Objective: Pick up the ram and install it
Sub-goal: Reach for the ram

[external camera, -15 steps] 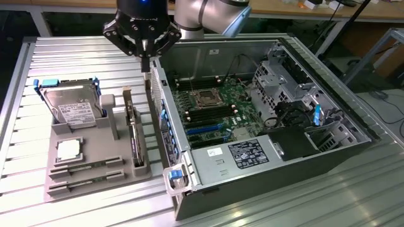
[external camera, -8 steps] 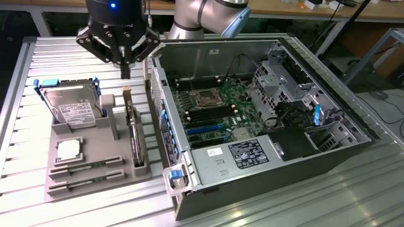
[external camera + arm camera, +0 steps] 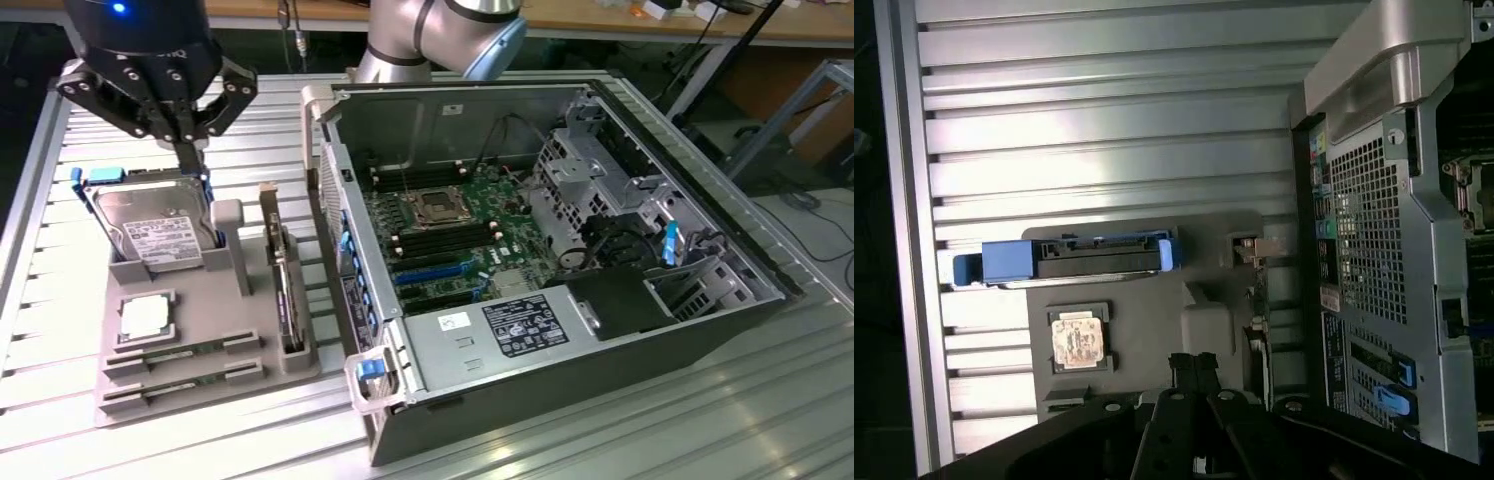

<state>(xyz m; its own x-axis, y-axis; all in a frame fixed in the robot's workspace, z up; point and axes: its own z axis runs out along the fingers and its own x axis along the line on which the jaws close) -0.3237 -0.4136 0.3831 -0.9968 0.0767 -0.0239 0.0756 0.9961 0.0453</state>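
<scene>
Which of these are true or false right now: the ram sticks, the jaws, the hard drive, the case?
1. One ram stick and the other ram stick both lie in the gray tray. True.
2. The gripper holds a ram stick. False: its jaws are shut on nothing, and it hangs over the tray.
3. The hard drive lies flat. False: it stands on edge in the tray.
4. The computer case is open, with its motherboard in sight. True.
</scene>
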